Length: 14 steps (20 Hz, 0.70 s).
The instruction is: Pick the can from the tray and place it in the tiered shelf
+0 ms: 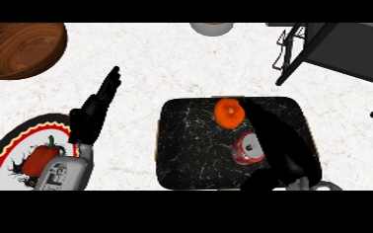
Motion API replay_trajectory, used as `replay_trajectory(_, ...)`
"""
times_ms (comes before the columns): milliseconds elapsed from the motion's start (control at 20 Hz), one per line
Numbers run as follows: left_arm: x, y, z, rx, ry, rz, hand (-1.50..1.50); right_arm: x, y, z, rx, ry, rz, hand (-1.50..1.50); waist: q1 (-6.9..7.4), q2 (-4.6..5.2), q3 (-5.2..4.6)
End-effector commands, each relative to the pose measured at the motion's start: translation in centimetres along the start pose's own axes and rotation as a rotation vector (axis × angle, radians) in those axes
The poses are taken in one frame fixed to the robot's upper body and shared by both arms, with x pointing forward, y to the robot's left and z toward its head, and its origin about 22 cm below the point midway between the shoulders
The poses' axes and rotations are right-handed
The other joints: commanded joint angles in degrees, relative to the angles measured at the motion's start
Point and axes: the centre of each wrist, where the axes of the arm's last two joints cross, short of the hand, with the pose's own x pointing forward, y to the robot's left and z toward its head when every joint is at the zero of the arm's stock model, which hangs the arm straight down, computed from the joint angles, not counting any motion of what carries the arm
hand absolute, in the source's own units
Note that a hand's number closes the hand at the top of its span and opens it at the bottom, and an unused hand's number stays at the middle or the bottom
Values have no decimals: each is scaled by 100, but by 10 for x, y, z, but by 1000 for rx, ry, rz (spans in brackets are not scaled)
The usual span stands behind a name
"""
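Red and silver can [246, 151], black white-flecked tray [193, 143], orange fruit [229, 112], dark brown wooden bowl [27, 48]

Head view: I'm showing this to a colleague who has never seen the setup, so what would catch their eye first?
Probably the black marbled tray at lower centre, carrying a bright orange fruit and a red can. The right hand lies over the tray right beside the can, fingers straight. At left, the left hand rests open, fingers up, above a patterned plate holding a red pepper.
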Motion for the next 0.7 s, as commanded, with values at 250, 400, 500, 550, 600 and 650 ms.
replay_trajectory(250,-9,-7,2,4,-6,-5,0,-10,19,-16,81,20,110,150,6,4,0)
replay_trajectory(400,2,-23,2,16,-5,-17,0,-12,21,-5,56,-43,155,150,-3,-1,1)
replay_trajectory(500,-3,-9,8,12,-20,7,0,-23,36,-3,13,-49,154,150,-2,-1,1)
replay_trajectory(550,-6,4,2,-4,15,-6,0,-25,19,-15,-5,-37,151,150,0,3,1)
replay_trajectory(600,12,5,-2,4,-6,-7,0,-17,25,-11,11,-49,150,150,0,0,1)
replay_trajectory(650,-8,-12,11,8,-14,-17,0,4,24,-9,-12,-56,142,150,6,0,0)
